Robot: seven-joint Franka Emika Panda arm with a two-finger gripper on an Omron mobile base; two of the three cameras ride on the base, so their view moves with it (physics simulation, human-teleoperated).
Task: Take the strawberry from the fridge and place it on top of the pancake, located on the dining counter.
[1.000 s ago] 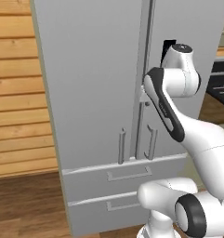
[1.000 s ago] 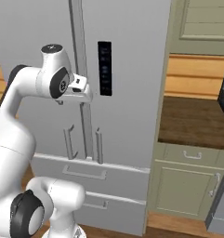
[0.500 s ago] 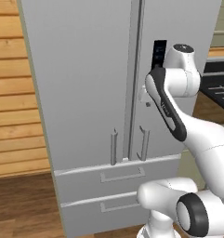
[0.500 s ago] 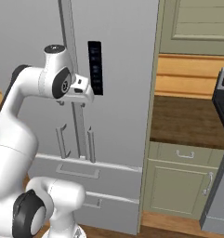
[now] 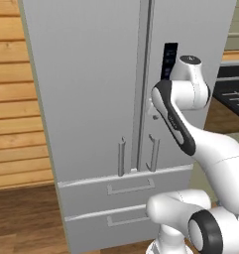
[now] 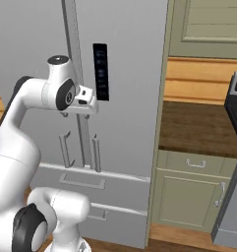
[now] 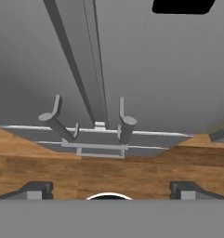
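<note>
The fridge (image 5: 126,124) stands shut at frame centre, so the strawberry inside cannot be seen. The gripper (image 6: 88,101), jaws spread wide and empty, hangs before the door seam above the bar handles (image 7: 125,123). The stiff handles look best gripped mid-bar. The dark panel (image 6: 101,71) bears no legible writing.

Both doors of the fridge (image 5: 106,94) are shut — they block the interior. Open air lies before them, and the two bar handles (image 7: 88,121) jut out — clear on all sides.
</note>
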